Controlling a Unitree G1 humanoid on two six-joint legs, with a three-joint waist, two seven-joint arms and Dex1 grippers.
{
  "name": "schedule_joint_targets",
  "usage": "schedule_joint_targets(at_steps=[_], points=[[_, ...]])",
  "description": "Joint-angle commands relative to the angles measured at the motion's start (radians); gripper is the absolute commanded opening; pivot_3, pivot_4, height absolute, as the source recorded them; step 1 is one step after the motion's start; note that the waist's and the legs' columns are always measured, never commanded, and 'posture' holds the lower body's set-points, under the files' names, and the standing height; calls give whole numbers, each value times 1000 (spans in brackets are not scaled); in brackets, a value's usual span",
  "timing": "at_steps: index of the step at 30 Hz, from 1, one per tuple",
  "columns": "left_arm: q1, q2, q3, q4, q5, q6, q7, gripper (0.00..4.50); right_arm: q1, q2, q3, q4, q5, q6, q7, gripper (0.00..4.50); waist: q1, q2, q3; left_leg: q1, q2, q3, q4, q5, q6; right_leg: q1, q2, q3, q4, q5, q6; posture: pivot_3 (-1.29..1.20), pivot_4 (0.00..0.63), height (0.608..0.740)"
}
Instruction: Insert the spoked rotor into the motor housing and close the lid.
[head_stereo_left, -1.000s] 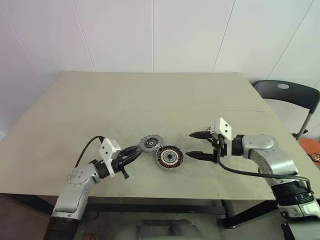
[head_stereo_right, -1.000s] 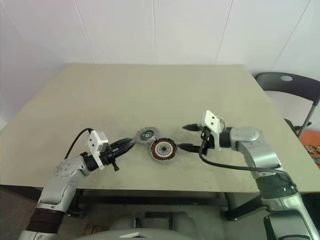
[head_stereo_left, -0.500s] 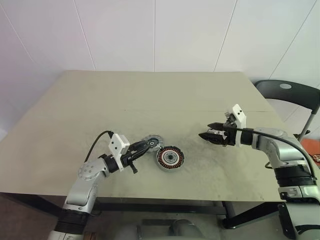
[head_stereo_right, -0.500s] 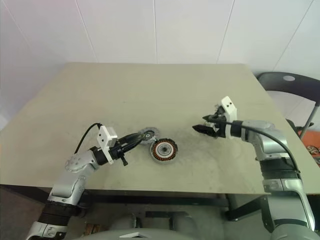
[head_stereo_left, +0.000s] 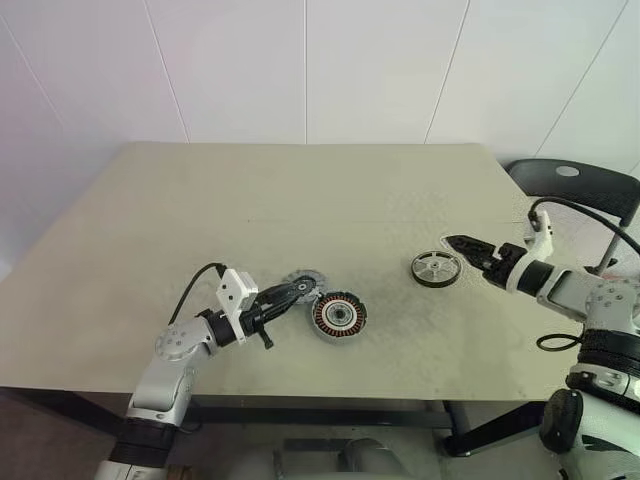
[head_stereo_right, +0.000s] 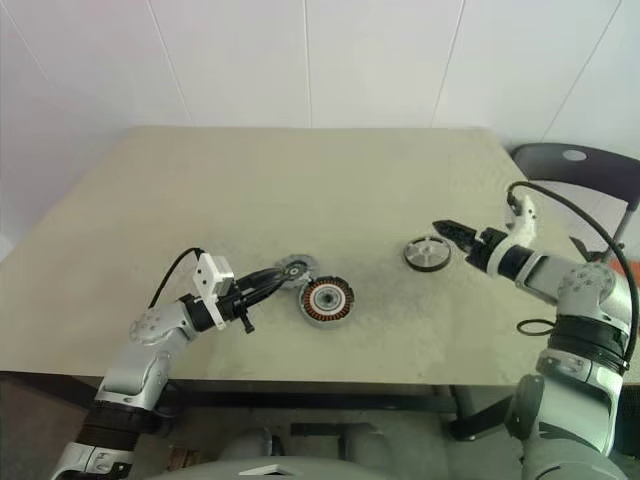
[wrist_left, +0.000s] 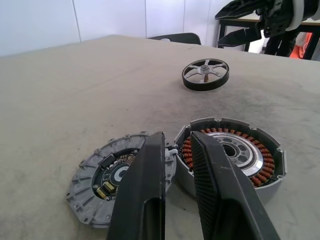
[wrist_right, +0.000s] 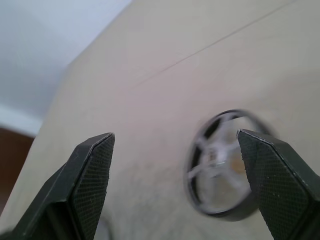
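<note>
The spoked rotor isn't in the motor housing yet, so I'm at the pick-up step. Going left to right across the table: my left gripper is slightly open, fingertips resting over the near edge of the lid, which lies flat and touches the housing's rim. I can't tell if I've got any real hold on that lid or if I'm just parked on it. The housing sits open, copper windings up, nothing in it.

Well over to the right the rotor lies flat on the table, apart from everything else. My right gripper is spread wide just beside it, pointing at it, holding nothing.

Next move, I reckon: get those open fingers down around the dark rim, close, lift, and carry it back left over the housing.

Hard to read: the rotor is smeared in my right wrist view, so the spokes don't come out clearly there. The lid's right side sits behind my own left fingers.
</note>
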Motion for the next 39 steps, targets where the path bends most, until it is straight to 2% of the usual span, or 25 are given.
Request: schedule_joint_targets(at_steps=[1, 9, 23, 27, 31, 33, 35, 36, 39], points=[[-30, 8, 17, 1, -19, -20, -16, 899, -23, -11, -55, 36, -2, -26, -74, 4087, -1, 0, 0, 0, 0, 1, 0, 0, 0, 0, 0, 0, 0, 0, 0, 0, 0, 740], [-36, 16, 19, 18, -14, -35, -21, 899, 8, 22, -83, 116, 16, -27, -138, 4087, -20, 0, 0, 0, 0, 2, -1, 0, 0, 0, 0, 0, 0, 0, 0, 0, 0, 740], [-24, 27, 22, 21, -14, -45, -21, 899, 17, 194, -135, 29, 96, 36, -253, 4087, -28, 2, -1, 0, 1, 1, -1, 0, 0, 0, 1, 1, 0, 0, 0, 0, 0, 740], [-25, 31, 25, 19, -14, -44, -20, 924, 22, 233, -144, -16, 120, 35, -278, 3260, -29, 2, 0, 0, 1, 1, -1, 0, 0, 0, 1, 1, 0, 0, 0, 0, 0, 740], [-24, 35, 28, 17, -15, -44, -20, 924, 18, 255, -156, -47, 146, 35, -300, 1896, -25, 3, 0, 0, 1, 0, -2, 0, 0, -1, 1, 1, 0, 0, 0, 0, 0, 740], [-24, 37, 28, 16, -15, -43, -20, 924, 17, 257, -161, -49, 155, 29, -307, 1067, -25, 3, 0, 0, 1, 0, -2, 0, 0, -1, 1, 1, 0, 0, 1, 0, 0, 740], [-23, 39, 27, 13, -16, -41, -20, 924, 21, 259, -161, -52, 167, 33, -310, 521, -25, 3, 0, 0, 1, 0, -2, 0, 0, -1, 1, 1, -1, 0, 1, 0, 0, 740], [-23, 39, 26, 14, -15, -39, -19, 924, 27, 261, -155, -58, 177, 46, -304, 398, -25, 3, 0, 0, 1, 0, -2, 0, 0, -1, 1, 1, -1, 0, 1, 0, 0, 740], [-23, 38, 23, 15, -13, -38, -17, 924, 40, 270, -143, -82, 205, 79, -290, 401, -26, 4, 0, 0, 1, 0, -2, 0, 0, -1, 1, 1, -1, 0, 1, 0, 0, 740]])
